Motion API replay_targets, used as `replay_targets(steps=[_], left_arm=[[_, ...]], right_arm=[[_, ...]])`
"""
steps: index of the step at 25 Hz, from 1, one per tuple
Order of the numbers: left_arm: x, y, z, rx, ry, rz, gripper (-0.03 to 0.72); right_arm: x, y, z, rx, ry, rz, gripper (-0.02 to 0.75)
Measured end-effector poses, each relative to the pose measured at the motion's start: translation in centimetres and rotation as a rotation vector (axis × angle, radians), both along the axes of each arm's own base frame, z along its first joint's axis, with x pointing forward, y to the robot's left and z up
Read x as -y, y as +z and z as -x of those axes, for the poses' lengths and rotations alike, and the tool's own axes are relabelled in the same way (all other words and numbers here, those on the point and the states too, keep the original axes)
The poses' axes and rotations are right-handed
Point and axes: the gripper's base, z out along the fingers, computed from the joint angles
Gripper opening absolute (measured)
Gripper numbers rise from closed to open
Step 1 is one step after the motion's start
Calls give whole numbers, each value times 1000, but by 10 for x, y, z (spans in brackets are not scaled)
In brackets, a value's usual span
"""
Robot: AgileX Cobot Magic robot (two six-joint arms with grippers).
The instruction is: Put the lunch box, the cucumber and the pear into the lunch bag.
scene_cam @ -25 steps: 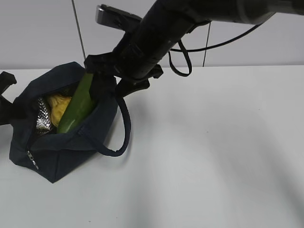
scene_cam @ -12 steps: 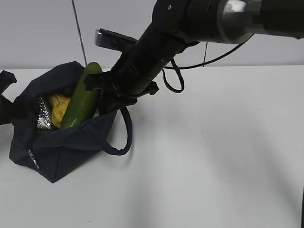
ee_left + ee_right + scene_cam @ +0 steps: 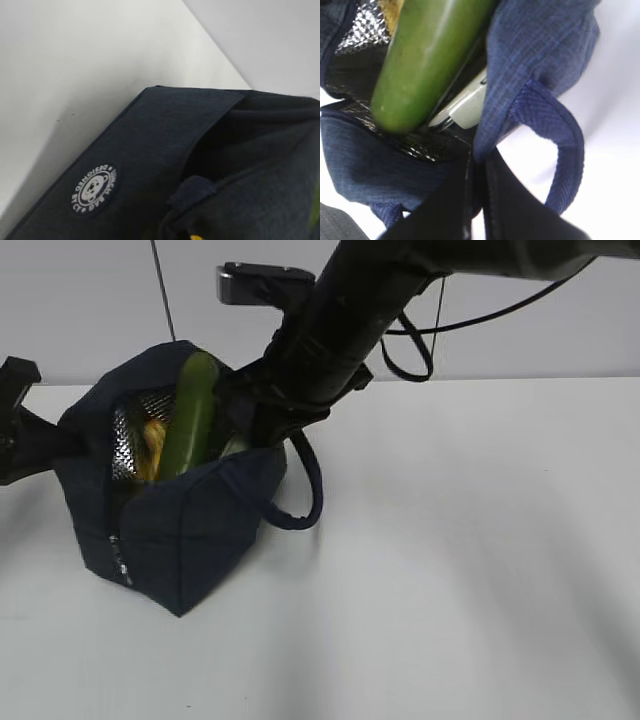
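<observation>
Nearest, standing on the white table (image 3: 450, 570): the lunch bag (image 3: 190, 530), left of centre, mouth gaping. Pinching the bag's right rim: the right gripper (image 3: 476, 172), jaws together on the fabric beside a looped handle (image 3: 562, 145). Leaning out of the opening: the cucumber (image 3: 190, 415), top end poking above the rim. Lying beside it: the lunch box (image 3: 465, 107); behind, showing yellow, the pear (image 3: 152, 435). Farther left, gripping the bag's edge: the left gripper (image 3: 20, 435), seemingly closed. Risking, judging by the lean: tugging the rim and tipping the cucumber out, or toppling the bag.
</observation>
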Motion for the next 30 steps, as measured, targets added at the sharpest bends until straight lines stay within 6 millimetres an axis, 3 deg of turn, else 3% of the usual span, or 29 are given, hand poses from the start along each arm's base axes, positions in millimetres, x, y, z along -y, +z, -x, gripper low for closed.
replay_targets(steps=[3, 9, 16, 22, 30], left_arm=[[15, 5, 0, 57, -75, 39, 1], [67, 16, 7, 136, -231, 102, 1], [117, 20, 20, 161, -332, 148, 1], [132, 18, 26, 177, -367, 102, 1], [133, 14, 28, 210, -424, 10, 1]], right_arm=[[14, 16, 3, 35, -7, 43, 11], [32, 45, 13, 108, -9, 142, 10], [50, 56, 20, 124, -52, 273, 8], [58, 55, 20, 119, -85, 357, 7], [62, 53, 22, 91, -90, 401, 6]])
